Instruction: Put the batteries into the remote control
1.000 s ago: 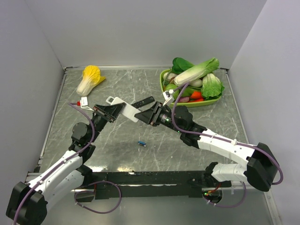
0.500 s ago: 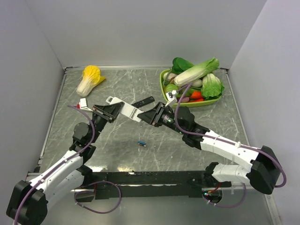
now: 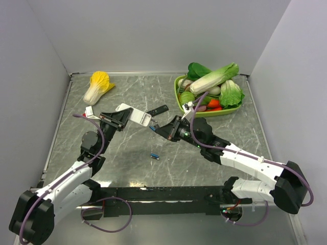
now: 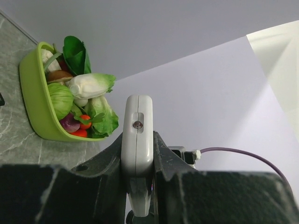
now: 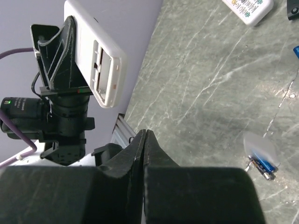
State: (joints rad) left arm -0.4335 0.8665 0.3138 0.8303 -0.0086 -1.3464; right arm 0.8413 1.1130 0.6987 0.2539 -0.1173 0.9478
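White remote control (image 3: 135,116) is clamped in my left gripper (image 3: 117,121), just ahead of my right gripper (image 3: 154,128), which is closed tight on nothing.

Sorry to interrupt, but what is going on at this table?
The left gripper holds the remote up off the table, its open battery bay turned toward the right gripper. That gripper is shut just short of it, with nothing visible between its fingers. Batteries lie on the table below.
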